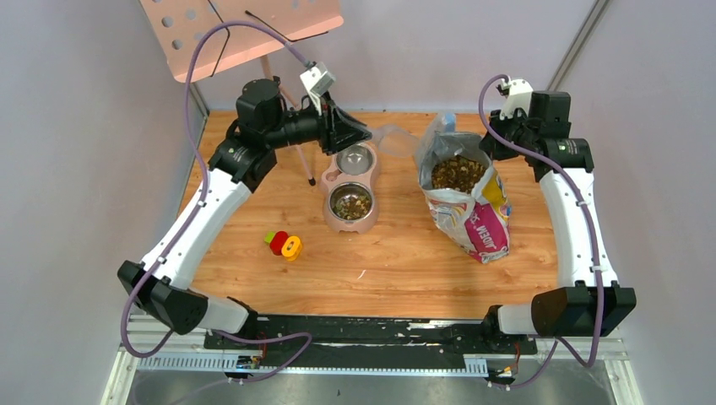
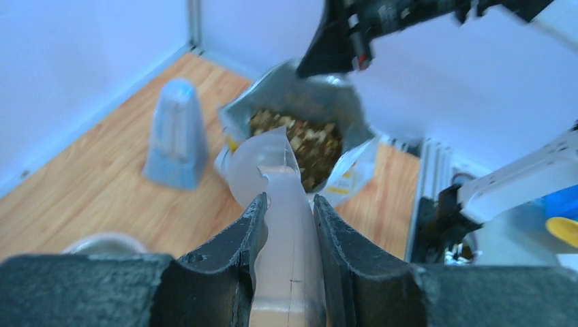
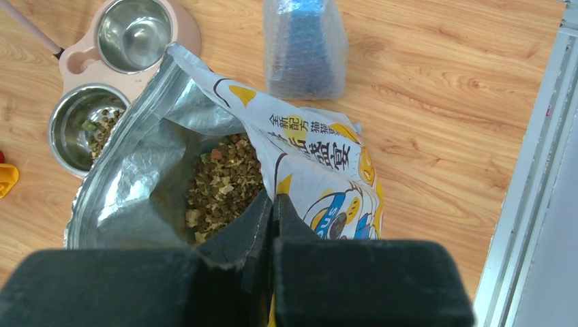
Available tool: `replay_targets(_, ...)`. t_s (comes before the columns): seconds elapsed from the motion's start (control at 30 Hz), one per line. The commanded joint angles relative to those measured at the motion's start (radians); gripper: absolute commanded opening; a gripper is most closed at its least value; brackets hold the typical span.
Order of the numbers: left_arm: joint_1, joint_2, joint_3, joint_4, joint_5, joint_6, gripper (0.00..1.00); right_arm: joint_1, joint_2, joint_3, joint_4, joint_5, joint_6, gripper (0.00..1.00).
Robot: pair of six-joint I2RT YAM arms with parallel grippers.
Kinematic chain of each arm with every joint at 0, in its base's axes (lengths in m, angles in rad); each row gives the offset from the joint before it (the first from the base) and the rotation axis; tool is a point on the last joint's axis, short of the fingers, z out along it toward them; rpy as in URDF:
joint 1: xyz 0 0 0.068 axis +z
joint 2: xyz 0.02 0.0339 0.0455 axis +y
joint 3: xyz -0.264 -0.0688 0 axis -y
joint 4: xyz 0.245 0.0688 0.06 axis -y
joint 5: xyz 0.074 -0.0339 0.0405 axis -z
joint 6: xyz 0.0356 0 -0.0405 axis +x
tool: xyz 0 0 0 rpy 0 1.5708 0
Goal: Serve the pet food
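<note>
Wooden surface [image 1: 405,261] bears twin bowl [image 1: 350,190], toy [image 1: 284,244]; left pincer [image 2: 289,206] clamps scoop [image 2: 269,160], right pincer [image 3: 272,201] pinches bag [image 3: 313,146] of pet food [image 3: 221,180]

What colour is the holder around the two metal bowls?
The bowl holder is pale pink; the top external view shows it best.

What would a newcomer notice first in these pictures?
The open printed bag, right of centre on the table, shows a heap of brown pet food, and the right gripper pinches its rim. The left gripper clamps a translucent scoop that points toward the bag. Left of the bag stands a pink double bowl, with some food in its near half and none visible in its far half.
</note>
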Motion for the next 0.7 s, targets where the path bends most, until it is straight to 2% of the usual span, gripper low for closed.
replay_targets(0.0, -0.060, 0.087, 0.051, 0.198, 0.088, -0.149, 0.00, -0.002, -0.068, -0.004, 0.096, -0.059, 0.045, 0.00)
replay_targets(0.2, -0.149, 0.220, 0.144, 0.140, 0.015, -0.018, 0.00, 0.036, -0.070, -0.011, 0.108, -0.077, 0.075, 0.00)
replay_targets(0.47, -0.264, 0.372, 0.369, -0.102, -0.058, 0.209, 0.00, 0.036, -0.082, -0.015, 0.110, -0.074, 0.077, 0.00)
replay_targets(0.6, -0.325, 0.478, 0.444, -0.197, -0.173, 0.292, 0.00, 0.036, -0.081, -0.015, 0.110, -0.086, 0.088, 0.00)
replay_targets(0.67, -0.346, 0.519, 0.483, -0.239, -0.279, 0.302, 0.00, 0.037, -0.077, -0.012, 0.108, -0.092, 0.092, 0.00)
